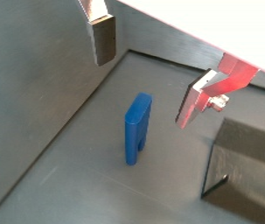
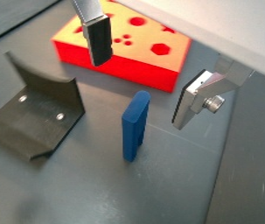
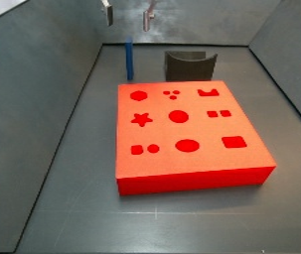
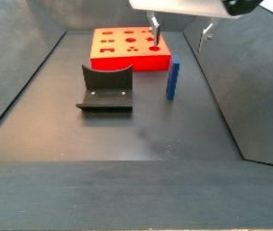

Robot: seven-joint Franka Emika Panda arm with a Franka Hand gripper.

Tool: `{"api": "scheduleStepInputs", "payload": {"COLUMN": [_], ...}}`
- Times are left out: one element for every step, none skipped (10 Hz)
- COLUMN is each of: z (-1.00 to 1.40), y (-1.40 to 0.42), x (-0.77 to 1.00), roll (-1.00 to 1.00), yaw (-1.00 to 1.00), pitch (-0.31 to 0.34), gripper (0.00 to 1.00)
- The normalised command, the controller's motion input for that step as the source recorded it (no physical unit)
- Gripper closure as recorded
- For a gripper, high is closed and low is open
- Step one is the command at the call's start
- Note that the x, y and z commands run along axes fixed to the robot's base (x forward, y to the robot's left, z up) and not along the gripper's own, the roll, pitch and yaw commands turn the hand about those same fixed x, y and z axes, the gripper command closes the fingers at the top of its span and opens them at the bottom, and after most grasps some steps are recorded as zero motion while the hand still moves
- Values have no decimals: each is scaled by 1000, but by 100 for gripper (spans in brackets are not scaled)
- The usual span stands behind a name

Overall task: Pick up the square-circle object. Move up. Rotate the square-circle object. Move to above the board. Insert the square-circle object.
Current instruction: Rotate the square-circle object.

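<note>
— Anything done yet?
— No. My tool [image 2: 141, 74] hangs spread and empty above the slim blue plastic peg [image 2: 135, 127], which stands untouched on the surface beside the red block board [image 2: 111, 52].

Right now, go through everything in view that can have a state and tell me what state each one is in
gripper: open, empty, hovering above the square-circle object, fingers either side of it.
square-circle object: standing upright on the floor, not held, near a corner of the board, off to the side of the fixture.
board: lying flat on the floor, every cut-out empty.
fixture: standing on the floor beside the board, nothing in it.
</note>
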Motion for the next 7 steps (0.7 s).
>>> {"api": "scheduleStepInputs", "payload": {"z": [-40, -38, -38, -37, -37, -37, -37], "y": [11, 12, 12, 12, 12, 13, 13], "x": [31, 31, 31, 32, 32, 32, 32], "roll": [-9, -9, -10, -10, -11, -12, -13], "yaw": [-1000, -1000, -1000, -1000, -1000, -1000, -1000], "pitch": [2, 2, 2, 2, 2, 2, 3], "gripper": [0, 0, 0, 0, 0, 0, 0]}}
